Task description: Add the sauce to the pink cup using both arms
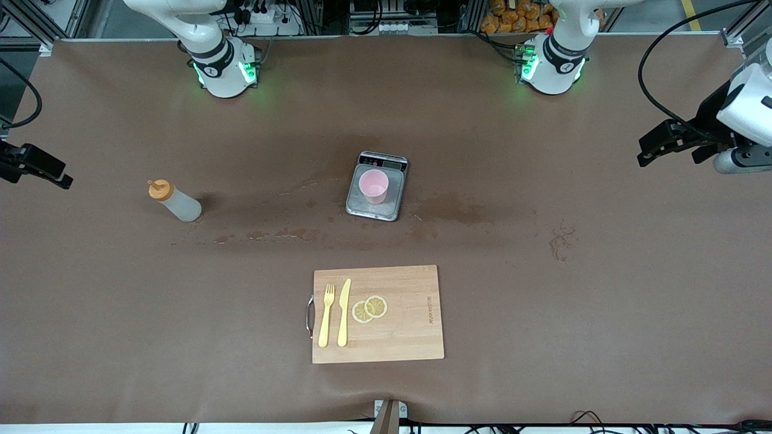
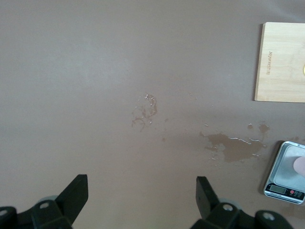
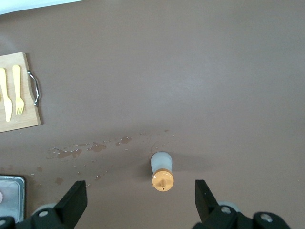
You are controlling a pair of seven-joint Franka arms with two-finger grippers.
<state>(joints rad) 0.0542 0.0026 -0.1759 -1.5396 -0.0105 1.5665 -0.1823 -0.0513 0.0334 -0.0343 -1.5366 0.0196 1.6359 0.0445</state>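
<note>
In the front view, two arms rise from green-lit bases along the top edge of the brown tabletop (image 1: 543, 313). One sauce bottle (image 1: 175, 202) stands upright toward the right arm's end, its orange cap on top. One pink cup (image 1: 374, 185) sits on the plate of one grey scale (image 1: 362, 208) near the tabletop's middle. Nearer the camera lies one cutting board (image 1: 410, 337) carrying one fork (image 1: 326, 314), one knife (image 1: 344, 312) and two overlapping lemon slices (image 1: 370, 308). Wet stains spread between bottle and scale. The left end effector (image 1: 669, 144) hangs over the left arm's end of the tabletop; the right end effector (image 1: 36, 166) hangs over the opposite end. In the left wrist view, the left end effector (image 2: 142, 193) has its two fingers spread wide with nothing between them, over bare tabletop with one ring-shaped stain and one puddle; the scale (image 2: 281, 174) and a board corner (image 2: 281, 62) show at the edge. In the right wrist view, the right end effector (image 3: 141, 198) is likewise wide apart and empty, above the bottle (image 3: 161, 169); the board (image 3: 24, 121), fork (image 3: 18, 93) and knife (image 3: 5, 95) lie well apart from it.
</note>
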